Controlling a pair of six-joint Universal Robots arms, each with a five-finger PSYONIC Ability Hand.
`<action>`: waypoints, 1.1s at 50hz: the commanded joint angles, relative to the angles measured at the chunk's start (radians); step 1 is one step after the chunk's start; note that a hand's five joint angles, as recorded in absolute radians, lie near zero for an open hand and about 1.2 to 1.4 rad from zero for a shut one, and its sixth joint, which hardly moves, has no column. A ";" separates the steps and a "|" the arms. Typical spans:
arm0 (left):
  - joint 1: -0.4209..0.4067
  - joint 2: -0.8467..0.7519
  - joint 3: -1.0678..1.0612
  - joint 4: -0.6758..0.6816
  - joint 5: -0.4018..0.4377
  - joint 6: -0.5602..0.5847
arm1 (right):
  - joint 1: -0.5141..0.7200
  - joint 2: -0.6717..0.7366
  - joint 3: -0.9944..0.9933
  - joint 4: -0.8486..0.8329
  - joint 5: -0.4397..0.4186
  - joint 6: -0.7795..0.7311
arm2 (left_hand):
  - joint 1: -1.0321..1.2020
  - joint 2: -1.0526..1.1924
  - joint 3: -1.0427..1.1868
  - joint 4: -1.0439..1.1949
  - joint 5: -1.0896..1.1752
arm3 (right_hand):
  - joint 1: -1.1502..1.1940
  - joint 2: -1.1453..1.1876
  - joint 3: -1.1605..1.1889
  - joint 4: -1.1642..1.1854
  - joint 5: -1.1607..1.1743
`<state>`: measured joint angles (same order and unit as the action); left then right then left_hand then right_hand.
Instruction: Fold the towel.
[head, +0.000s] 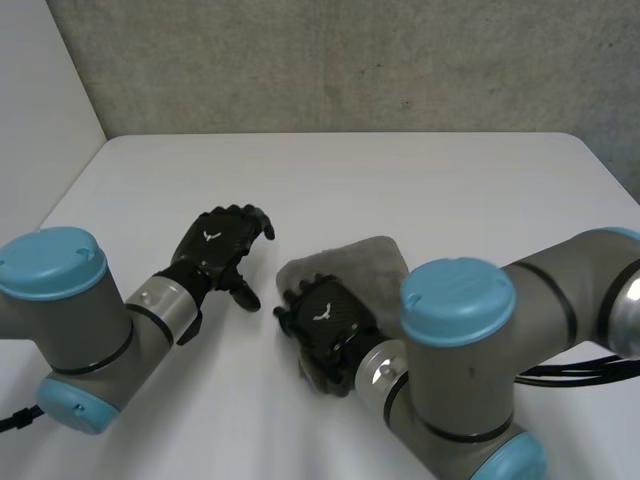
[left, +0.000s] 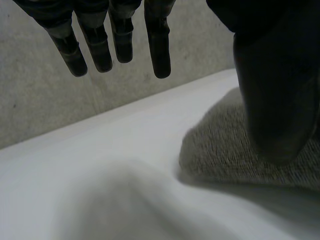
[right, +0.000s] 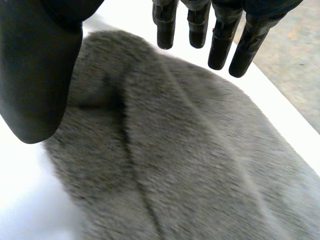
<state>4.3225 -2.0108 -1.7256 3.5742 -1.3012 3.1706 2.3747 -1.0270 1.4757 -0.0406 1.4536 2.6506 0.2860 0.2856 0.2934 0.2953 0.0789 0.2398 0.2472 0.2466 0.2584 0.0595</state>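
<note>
**Finding 1, the work piece.** The grey plush towel (head: 355, 262) lies on the near half of the white bench (head: 420, 180), slightly right of centre. It is a compact, rounded bundle, not a flat sheet. In the right wrist view a ridge and a shallow crease run across its top. I judge that to be one layer laid over another.

**Finding 2, right side.** Your right robot hand (head: 325, 318) is palm-down over the near left part of the towel. Its fingers are straight and stand well off the thumb. No cloth is pinched between them, so it holds nothing. I cannot tell whether the palm actually bears on the pile. The position suits flattening the fold or steadying the bundle.

**Finding 3, left side.** Your left robot hand (head: 215, 248) is over bare bench just left of the towel and apart from it. Its fingers are relaxed and extended, the thumb is out, and it is empty. Its wrist view looks across to the towel's left edge. It is therefore placed either to come in against that edge or to keep clear while the right hand works.

**Assessment.** The fold appears largely made. The risk you should note is that thick pile like this tends to spring open unless it is pressed down.
</note>
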 joint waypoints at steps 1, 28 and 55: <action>-0.026 0.004 0.060 0.000 -0.001 -0.027 | -0.097 -0.108 0.038 0.002 0.014 0.051 | -0.046 -0.046 -0.053 -0.055 -0.014 | -0.065 -0.073 -0.072 -0.084 -0.060; -0.155 -0.106 0.089 -0.117 -0.112 -0.264 | -0.362 0.053 0.021 -0.004 -0.058 0.394 | -0.061 -0.060 -0.068 -0.070 -0.028 | -0.065 -0.073 -0.072 -0.084 -0.060; -0.149 0.130 0.265 -0.320 -0.182 -0.138 | -0.348 -0.289 -0.014 0.027 0.065 0.399 | -0.099 -0.099 -0.106 -0.108 -0.066 | -0.065 -0.073 -0.072 -0.084 -0.060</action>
<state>4.1707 -1.9912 -1.5509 3.3591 -1.4248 2.9827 2.0243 -1.1921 1.4863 -0.0316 1.4216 3.0496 0.2623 0.2584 0.2934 0.2953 0.0643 0.2236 0.2471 0.2404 0.2563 0.0595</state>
